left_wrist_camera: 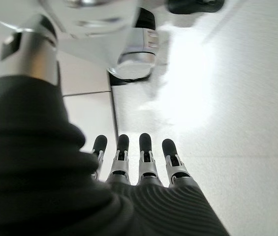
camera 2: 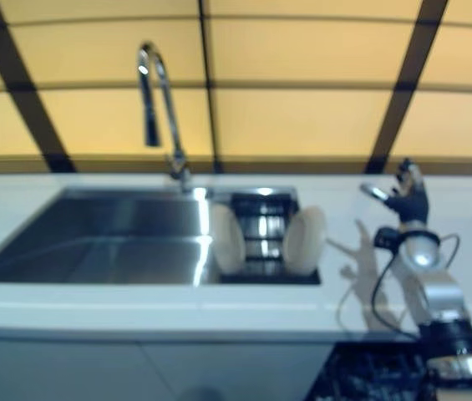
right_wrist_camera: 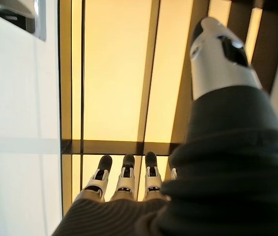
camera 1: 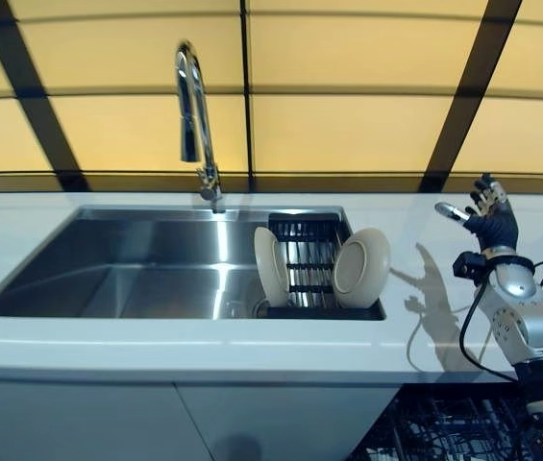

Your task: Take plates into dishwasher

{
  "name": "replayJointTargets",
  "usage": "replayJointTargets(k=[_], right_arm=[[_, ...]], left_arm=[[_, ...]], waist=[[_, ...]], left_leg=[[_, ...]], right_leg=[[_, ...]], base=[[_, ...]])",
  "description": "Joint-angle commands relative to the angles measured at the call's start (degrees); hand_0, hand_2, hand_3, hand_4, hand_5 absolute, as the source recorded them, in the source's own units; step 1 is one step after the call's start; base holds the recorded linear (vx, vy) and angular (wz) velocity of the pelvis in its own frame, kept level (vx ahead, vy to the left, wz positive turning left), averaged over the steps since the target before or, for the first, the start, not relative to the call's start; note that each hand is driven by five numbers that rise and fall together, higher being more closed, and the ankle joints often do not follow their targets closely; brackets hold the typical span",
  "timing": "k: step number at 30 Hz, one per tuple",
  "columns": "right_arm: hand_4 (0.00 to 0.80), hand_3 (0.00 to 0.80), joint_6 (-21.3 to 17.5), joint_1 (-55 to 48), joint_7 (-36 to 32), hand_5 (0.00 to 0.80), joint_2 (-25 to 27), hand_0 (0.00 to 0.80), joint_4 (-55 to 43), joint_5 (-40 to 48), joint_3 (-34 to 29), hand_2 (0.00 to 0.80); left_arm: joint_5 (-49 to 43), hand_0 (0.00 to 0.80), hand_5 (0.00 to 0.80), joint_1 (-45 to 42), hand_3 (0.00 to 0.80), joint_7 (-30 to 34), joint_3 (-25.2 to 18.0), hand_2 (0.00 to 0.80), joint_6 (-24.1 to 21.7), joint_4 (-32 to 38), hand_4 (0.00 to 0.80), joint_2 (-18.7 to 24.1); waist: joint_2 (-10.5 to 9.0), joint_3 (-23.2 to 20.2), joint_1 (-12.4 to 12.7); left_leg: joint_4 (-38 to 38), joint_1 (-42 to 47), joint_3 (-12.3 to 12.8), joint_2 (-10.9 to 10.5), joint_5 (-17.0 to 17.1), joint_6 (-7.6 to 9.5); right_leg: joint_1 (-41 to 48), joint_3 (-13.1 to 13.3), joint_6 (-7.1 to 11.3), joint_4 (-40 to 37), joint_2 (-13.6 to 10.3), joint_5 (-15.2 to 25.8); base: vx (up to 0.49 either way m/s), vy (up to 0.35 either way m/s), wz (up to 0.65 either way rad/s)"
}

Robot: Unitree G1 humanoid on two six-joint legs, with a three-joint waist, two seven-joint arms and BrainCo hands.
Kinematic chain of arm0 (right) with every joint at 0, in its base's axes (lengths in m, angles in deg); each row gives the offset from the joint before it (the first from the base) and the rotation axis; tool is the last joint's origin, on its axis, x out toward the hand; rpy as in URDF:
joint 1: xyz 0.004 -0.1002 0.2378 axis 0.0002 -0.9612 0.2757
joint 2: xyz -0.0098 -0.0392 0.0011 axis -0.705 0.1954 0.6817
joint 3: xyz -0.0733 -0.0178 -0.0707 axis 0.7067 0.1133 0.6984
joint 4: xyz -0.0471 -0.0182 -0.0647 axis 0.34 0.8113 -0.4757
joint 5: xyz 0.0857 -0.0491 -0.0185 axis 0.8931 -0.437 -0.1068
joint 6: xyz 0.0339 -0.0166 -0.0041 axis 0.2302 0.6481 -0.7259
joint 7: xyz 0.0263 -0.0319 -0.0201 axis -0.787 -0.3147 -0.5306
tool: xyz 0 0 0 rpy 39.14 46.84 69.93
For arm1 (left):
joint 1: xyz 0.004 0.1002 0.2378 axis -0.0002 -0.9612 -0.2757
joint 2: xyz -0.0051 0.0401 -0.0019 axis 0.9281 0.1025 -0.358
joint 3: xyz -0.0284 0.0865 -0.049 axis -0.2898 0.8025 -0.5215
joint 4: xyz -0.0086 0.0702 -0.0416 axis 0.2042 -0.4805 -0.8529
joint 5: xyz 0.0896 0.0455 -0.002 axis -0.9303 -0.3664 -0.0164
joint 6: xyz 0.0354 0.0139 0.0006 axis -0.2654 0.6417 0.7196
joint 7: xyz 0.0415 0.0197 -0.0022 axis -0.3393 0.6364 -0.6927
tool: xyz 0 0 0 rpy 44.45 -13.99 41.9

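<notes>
Two white plates stand on edge in a black rack at the right end of the steel sink: one plate on the rack's left, the other plate on its right. My right hand is raised above the white counter, to the right of the rack, fingers straight and holding nothing; its fingers show straight in the right wrist view. My left hand shows only in the left wrist view, fingers straight, pointing down at the floor, empty. The dishwasher's dark rack shows at the bottom right, below the counter.
A tall chrome tap rises behind the sink. A white counter runs round the sink, with grey cabinet fronts beneath. Behind is a yellow panelled wall with dark frames.
</notes>
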Motion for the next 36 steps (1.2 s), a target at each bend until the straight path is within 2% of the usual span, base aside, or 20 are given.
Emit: replayJointTargets(k=[1,2,3,4,5,6,7,8,10,11,13,14,16,18,19,23,28,36], right_arm=[[0.000,0.000,-4.1,1.4,-2.2,0.000,1.7,0.000,-1.6,-2.0,-2.1,0.000],[0.000,0.000,-4.5,-0.3,-1.6,0.000,1.4,0.000,-1.9,-2.1,-3.4,0.000],[0.000,0.000,-4.6,-0.6,-1.5,0.000,1.3,0.000,-1.9,-2.1,-3.5,0.000],[0.000,0.000,-5.5,-2.5,-1.6,0.000,0.8,0.000,-2.2,-1.8,-4.9,0.000],[0.000,0.000,-5.6,-3.5,-1.7,0.000,0.5,0.000,-2.5,-1.8,-5.7,0.000],[0.000,0.000,-5.6,-4.3,-1.7,0.000,0.1,0.000,-3.0,-1.9,-6.1,0.000],[0.000,0.000,-5.5,-4.5,-1.6,0.000,0.0,0.000,-3.2,-2.0,-6.2,0.000],[0.000,0.000,-5.4,-5.2,-1.2,0.000,-0.2,0.000,-3.8,-1.9,-6.5,0.000],[0.000,0.000,-4.7,-5.5,-1.4,0.000,-0.1,0.000,-4.0,-1.7,-6.9,0.000],[0.000,0.000,-4.6,-5.2,-1.4,0.000,0.2,0.000,-3.6,-1.3,-6.7,0.000],[0.000,0.000,-4.1,-3.7,-1.4,0.000,0.8,0.000,-2.1,-0.9,-6.1,0.000],[0.000,0.000,-3.1,-1.6,-1.2,0.000,1.2,0.000,-0.9,-0.3,-5.1,0.000],[0.000,0.000,-2.6,-0.7,-0.9,0.000,1.4,0.000,-0.1,0.1,-4.4,0.000],[0.000,0.000,-1.3,-0.5,-0.6,0.000,1.2,0.000,-0.1,1.5,-3.7,0.000],[0.000,0.000,0.5,-0.3,-1.2,0.000,1.0,0.000,0.3,2.5,-3.4,0.000],[0.000,0.000,3.0,0.4,-2.8,0.000,2.0,0.000,2.7,5.2,-3.1,0.000],[0.000,0.000,4.3,0.6,-2.9,0.000,2.3,0.000,2.3,5.0,-2.3,0.000],[0.000,0.000,5.7,-0.8,-3.1,0.000,2.1,0.000,0.6,3.9,-2.4,0.000]], left_arm=[[1.8,0.000,0.000,2.0,0.000,-0.3,1.5,0.000,-0.1,0.4,0.000,1.9],[1.5,0.000,0.000,2.5,0.000,-0.1,1.8,0.000,-0.4,0.6,0.000,2.1],[1.4,0.000,0.000,2.6,0.000,-0.1,1.8,0.000,-0.4,0.6,0.000,2.2],[1.1,0.000,0.000,3.2,0.000,0.1,1.9,0.000,-0.8,0.7,0.000,2.4],[0.7,0.000,0.000,3.6,0.000,0.3,2.3,0.000,-1.0,0.7,0.000,2.6],[0.7,0.000,0.000,4.0,0.000,0.3,2.8,0.000,-1.0,0.8,0.000,2.8],[0.7,0.000,0.000,4.1,0.000,0.3,3.0,0.000,-1.0,0.9,0.000,2.9],[0.5,0.000,0.000,4.3,0.000,0.4,3.4,0.000,-1.2,1.2,0.000,3.1],[0.2,0.000,0.000,4.7,0.000,0.4,4.2,0.000,-0.1,3.2,0.000,3.5],[0.4,0.000,0.000,5.0,0.000,0.3,4.9,0.000,0.3,4.0,0.000,3.8],[0.8,0.000,0.000,5.4,0.000,0.0,5.5,0.000,0.4,4.6,0.000,3.8],[0.8,0.000,0.000,5.8,0.000,-0.3,5.3,0.000,0.7,5.2,0.000,4.0],[0.9,0.000,0.000,6.3,0.000,-0.4,5.0,0.000,1.1,5.5,0.000,4.2],[0.8,0.000,0.000,6.9,0.000,-0.4,4.2,0.000,2.3,6.1,0.000,4.4],[1.1,0.000,0.000,7.1,0.000,-1.0,3.9,0.000,3.1,6.2,0.000,4.4],[1.3,0.000,0.000,7.3,0.000,-1.7,3.7,0.000,4.0,5.1,0.000,4.4],[1.3,0.000,0.000,6.5,0.000,-0.9,2.7,0.000,4.4,4.2,0.000,3.9],[1.1,0.000,0.000,5.0,0.000,-1.0,2.6,0.000,2.9,3.7,0.000,2.5]], waist=[[-2.75,-3.1,1.7],[-3.98,-3.7,1.8],[-4.16,-3.8,1.8],[-5.10,-4.3,1.6],[-5.32,-4.6,1.4],[-4.96,-4.8,1.0],[-4.63,-4.8,0.8],[-3.32,-4.8,0.1],[-1.33,-4.2,-1.2],[-0.92,-3.8,-1.7],[-1.13,-3.4,-2.2],[-1.51,-3.0,-2.7],[-2.27,-2.5,-3.8],[-2.56,-1.8,-5.3],[-2.81,-1.6,-6.2],[-3.09,-2.1,-6.0],[-3.70,-3.3,-5.5],[-3.85,-3.8,-5.7]], left_leg=[[11.9,-9.4,0.3,-1.4,-6.5,-1.45],[13.4,-9.4,0.1,-2.9,-7.8,0.07],[13.5,-9.4,0.0,-3.1,-8.0,0.28],[14.2,-8.9,-0.2,-4.5,-9.2,2.00],[14.2,-8.4,-0.2,-5.1,-9.7,2.75],[13.7,-7.0,-0.4,-5.4,-10.1,3.36],[13.4,-6.4,-0.5,-5.4,-10.2,3.58],[12.7,-4.4,-0.9,-5.1,-10.9,4.12],[11.3,-0.7,-1.9,-4.8,-12.0,4.74],[10.4,1.2,-2.2,-5.0,-12.4,4.78],[8.4,3.4,-2.4,-5.4,-12.5,4.35],[6.5,5.6,-2.4,-5.4,-12.8,3.46],[5.3,7.6,-2.7,-5.8,-13.7,2.77],[4.2,9.8,-3.3,-5.9,-14.8,2.11],[3.1,11.0,-3.6,-6.0,-15.3,1.87],[1.7,11.0,-3.9,-4.9,-14.3,1.44],[0.6,10.7,-2.6,-3.9,-13.1,0.49],[0.7,11.3,-1.5,-3.5,-13.4,0.10]], right_leg=[[1.1,-2.1,5.71,6.8,-6.5,1.7],[1.0,-2.1,7.10,9.2,-8.3,4.8],[0.9,-2.1,7.30,9.8,-8.6,5.3],[-0.1,-1.6,8.56,15.5,-10.8,10.8],[-1.0,-1.4,8.98,19.5,-11.9,14.4],[-3.5,-1.3,9.41,24.9,-12.6,18.1],[-4.7,-1.3,9.50,27.3,-12.8,19.2],[-8.4,-1.1,9.42,34.1,-13.0,21.1],[-15.7,-1.4,8.78,42.3,-12.8,21.6],[-18.8,-2.6,8.10,42.2,-13.3,20.6],[-20.2,-5.3,7.01,35.9,-13.2,17.6],[-21.2,-7.8,6.89,28.2,-12.7,15.7],[-22.1,-8.9,7.40,20.0,-12.1,16.0],[-22.6,-8.4,8.21,12.5,-10.3,15.9],[-23.3,-8.0,8.98,10.3,-9.5,17.8],[-20.6,-7.2,8.93,6.9,-7.9,15.5],[-16.0,-6.6,8.16,2.7,-6.1,14.6],[-14.0,-6.3,7.21,0.9,-4.8,13.9]], base=[[0.342,0.225,0.02],[0.256,0.171,0.08],[0.305,0.227,0.18],[0.233,0.201,0.10],[0.312,0.280,0.13],[0.213,0.206,0.14],[0.244,0.248,0.05],[0.260,0.274,0.00],[0.268,0.273,0.17],[0.231,0.147,0.34],[0.274,-0.007,0.05],[0.260,-0.112,-0.14],[0.217,-0.140,-0.07],[0.200,-0.186,0.12],[0.147,-0.168,0.16],[0.049,-0.141,0.23],[0.013,-0.102,-0.01],[0.012,-0.057,-0.03]])
